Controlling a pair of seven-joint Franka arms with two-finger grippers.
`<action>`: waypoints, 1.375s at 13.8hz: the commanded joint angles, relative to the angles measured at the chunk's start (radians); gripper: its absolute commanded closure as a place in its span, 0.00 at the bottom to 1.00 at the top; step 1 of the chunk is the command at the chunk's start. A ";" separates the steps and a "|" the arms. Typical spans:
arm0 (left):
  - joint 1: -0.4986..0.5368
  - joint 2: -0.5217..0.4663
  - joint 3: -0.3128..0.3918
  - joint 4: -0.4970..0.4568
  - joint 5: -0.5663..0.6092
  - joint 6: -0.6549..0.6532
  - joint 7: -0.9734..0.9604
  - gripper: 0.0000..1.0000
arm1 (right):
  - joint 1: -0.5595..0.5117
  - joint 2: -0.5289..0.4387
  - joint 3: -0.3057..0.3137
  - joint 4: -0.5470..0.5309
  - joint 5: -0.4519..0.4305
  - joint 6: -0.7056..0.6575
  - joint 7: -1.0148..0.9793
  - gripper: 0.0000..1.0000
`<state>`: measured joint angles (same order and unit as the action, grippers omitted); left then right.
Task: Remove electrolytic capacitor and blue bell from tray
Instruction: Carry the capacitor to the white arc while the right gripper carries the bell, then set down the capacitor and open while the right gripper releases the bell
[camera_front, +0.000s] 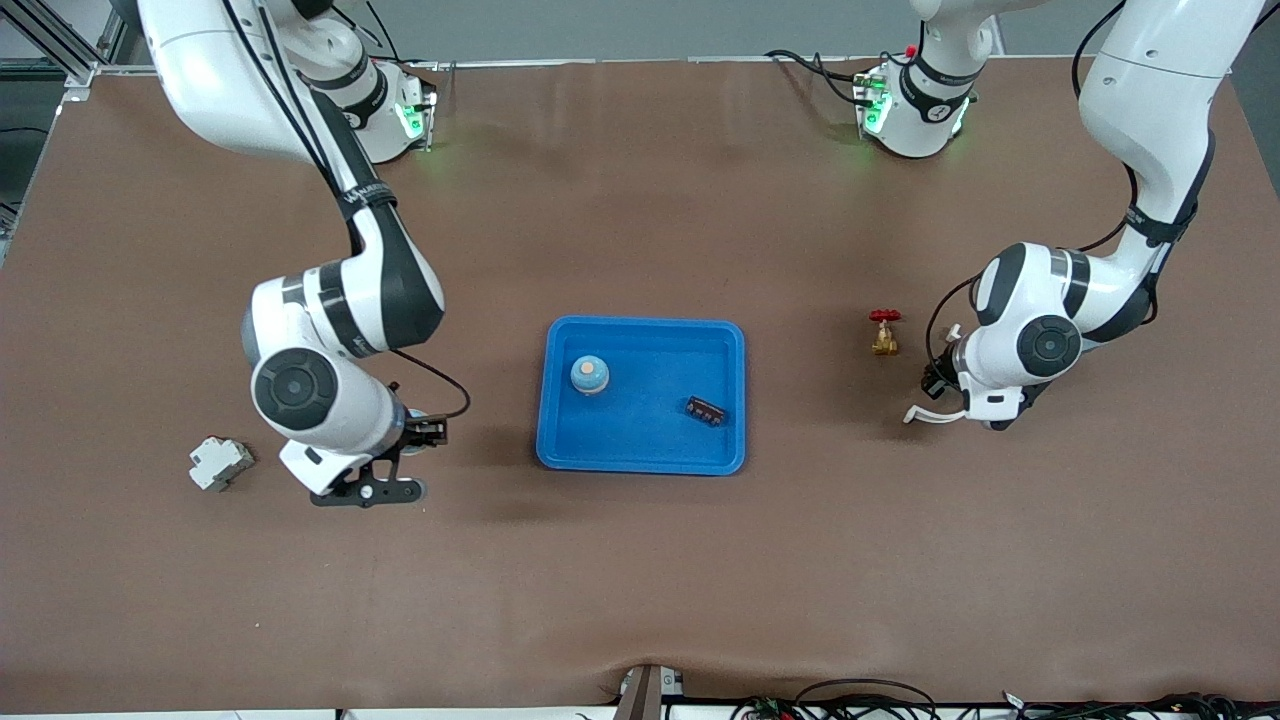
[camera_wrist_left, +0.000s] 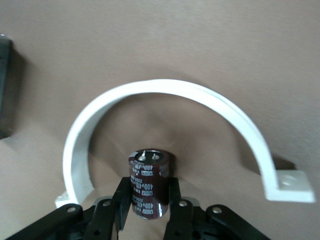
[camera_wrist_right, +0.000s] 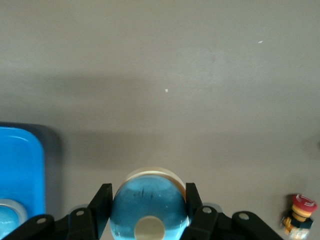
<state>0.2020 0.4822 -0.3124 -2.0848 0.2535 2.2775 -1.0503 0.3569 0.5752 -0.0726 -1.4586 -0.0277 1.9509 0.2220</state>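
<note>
Nearest the camera, the right gripper (camera_front: 425, 432) hangs well above the desk between a grey-white switch block (camera_front: 220, 463) and the blue tray (camera_front: 641, 333), its jaws clamped on a blue bell (camera_wrist_right: 149, 207). Another blue bell (camera_front: 590, 375) sits in the tray toward the right arm's end, with a small dark part (camera_front: 705, 410) near the tray's corner toward the left arm's end. Toward the left arm's end of the desk, the left gripper (camera_wrist_left: 148, 197) pinches a dark capacitor (camera_wrist_left: 148, 181) lying on its side inside a white curved clamp (camera_wrist_left: 170, 92) lying on the desk. Just beside it stands a brass valve (camera_front: 884, 332) with a red handle.
</note>
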 joint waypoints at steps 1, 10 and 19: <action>-0.007 0.007 -0.019 0.029 0.012 -0.003 -0.010 0.00 | -0.048 -0.199 0.014 -0.355 -0.020 0.196 -0.106 1.00; -0.010 -0.056 -0.189 0.228 -0.020 -0.230 -0.126 0.00 | -0.248 -0.322 0.019 -0.798 -0.008 0.661 -0.403 1.00; -0.300 0.235 -0.221 0.580 -0.036 -0.144 -0.646 0.00 | -0.299 -0.235 0.048 -0.878 0.086 0.827 -0.452 1.00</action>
<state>-0.0642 0.6351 -0.5415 -1.5955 0.2121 2.1049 -1.6310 0.0730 0.3164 -0.0522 -2.3275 0.0239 2.7442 -0.2094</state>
